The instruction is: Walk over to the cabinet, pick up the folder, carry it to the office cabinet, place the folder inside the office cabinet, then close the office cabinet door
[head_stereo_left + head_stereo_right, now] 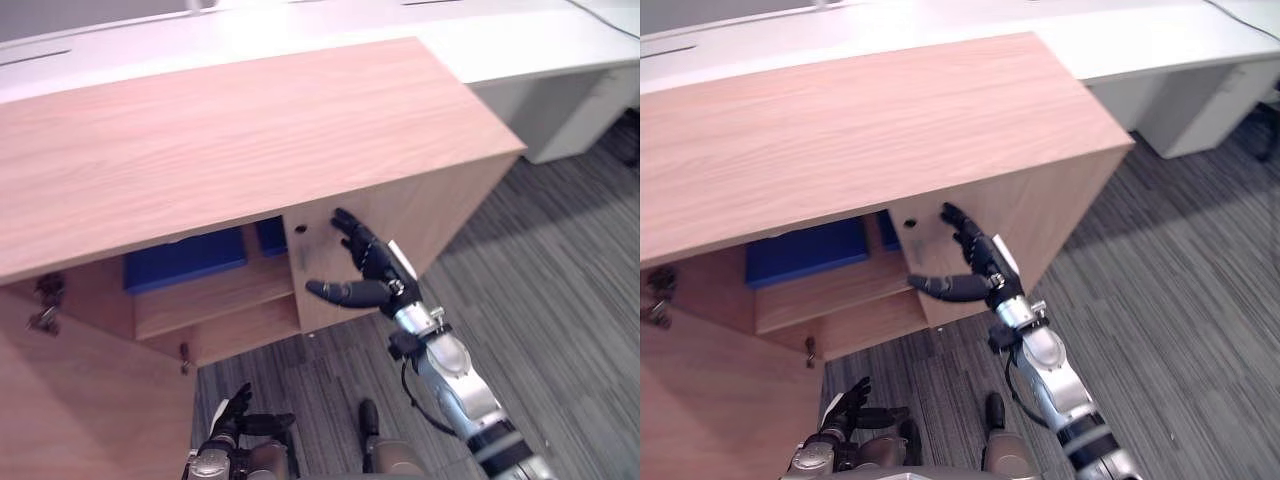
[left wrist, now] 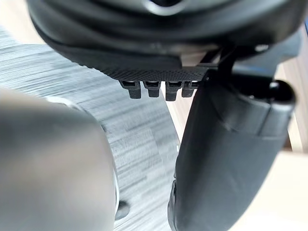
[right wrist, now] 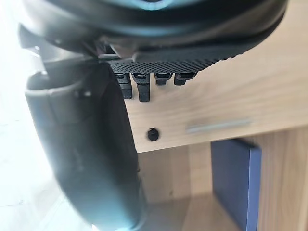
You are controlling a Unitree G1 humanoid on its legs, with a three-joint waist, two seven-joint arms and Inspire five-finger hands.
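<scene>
Folder (image 1: pixel 185 258) (blue, stiff-looking, I judge light) lies flat on a shelf inside the office cabinet (image 1: pixel 250 130); its front edge suits any re-grip. Right hand (image 1: pixel 372 268) is spread straight-fingered at the door panel (image 1: pixel 440 215). Left hand (image 1: pixel 238 418) hangs low, relaxed, empty.

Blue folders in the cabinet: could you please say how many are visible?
2: one folder on the shelf, another folder beside it by the door; more may be hidden.

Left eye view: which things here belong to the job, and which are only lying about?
Job:
cabinet
blue folder on its shelf
open door
right hand, open

Lying about or idle:
white desk behind
carpet
left hand, low
</scene>
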